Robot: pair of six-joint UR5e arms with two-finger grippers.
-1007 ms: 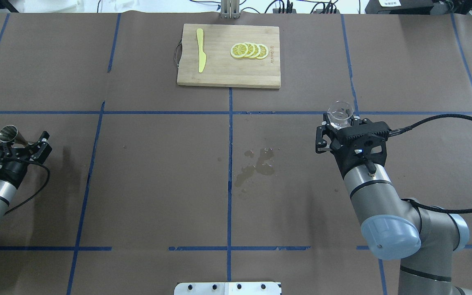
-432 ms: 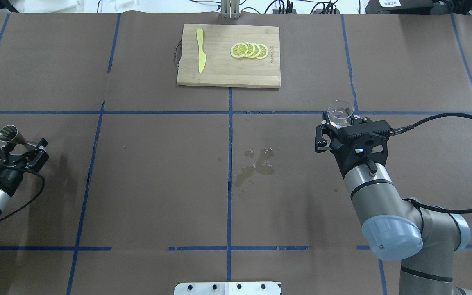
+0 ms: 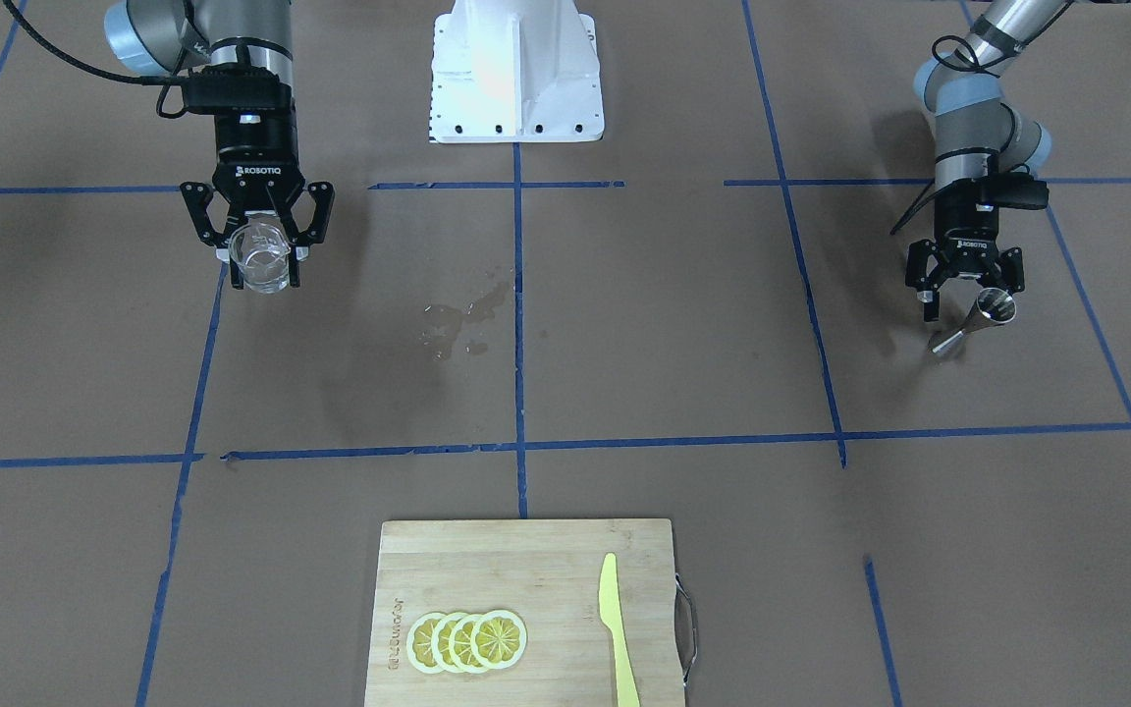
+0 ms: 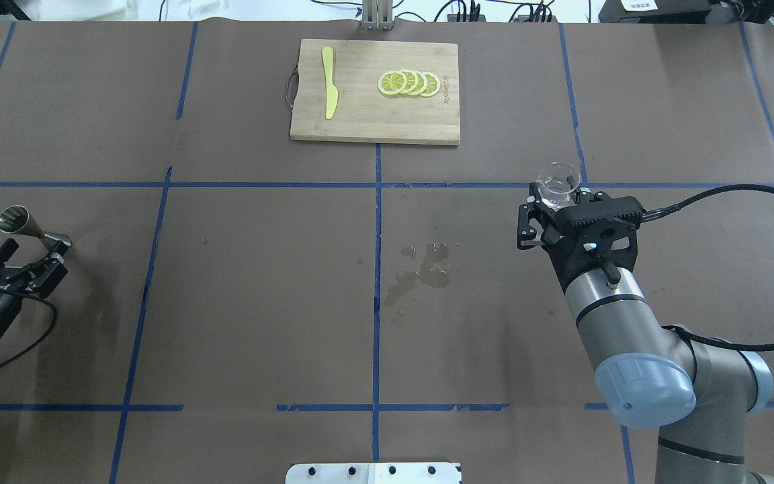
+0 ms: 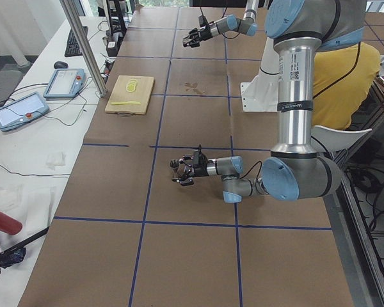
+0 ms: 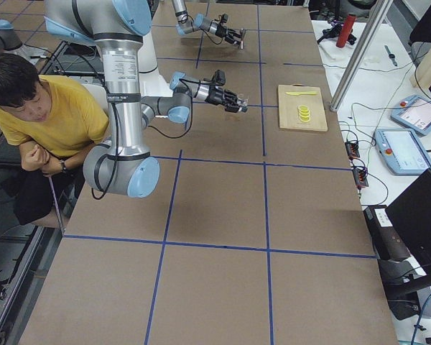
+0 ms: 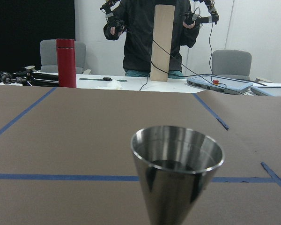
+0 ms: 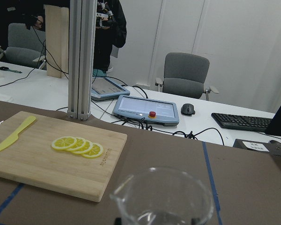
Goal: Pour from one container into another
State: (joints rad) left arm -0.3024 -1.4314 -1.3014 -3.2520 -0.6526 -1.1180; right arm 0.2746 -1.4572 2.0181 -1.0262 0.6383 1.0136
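Note:
The steel jigger [image 4: 24,226] stands upright on the brown table at the robot's far left, and it fills the left wrist view [image 7: 178,165]. My left gripper [image 4: 31,252] is open and sits just behind it, nothing between its fingers; the front view shows the jigger [image 3: 976,322] just beyond the left gripper [image 3: 968,293]. My right gripper [image 4: 556,203] is shut on the clear glass cup [image 4: 557,181], held upright on the right side. The front view shows the cup [image 3: 263,265] between the fingers, and its rim [image 8: 164,197] fills the bottom of the right wrist view.
A wet spill [image 4: 420,269] marks the table's middle. A wooden cutting board [image 4: 360,121] at the far edge carries lemon slices [image 4: 408,83] and a yellow knife [image 4: 328,91]. A person in a yellow shirt [image 6: 39,108] sits behind the robot.
My left gripper has drawn back toward the robot, away from the jigger, which stays standing where it was. The right arm and the cup have hardly moved.

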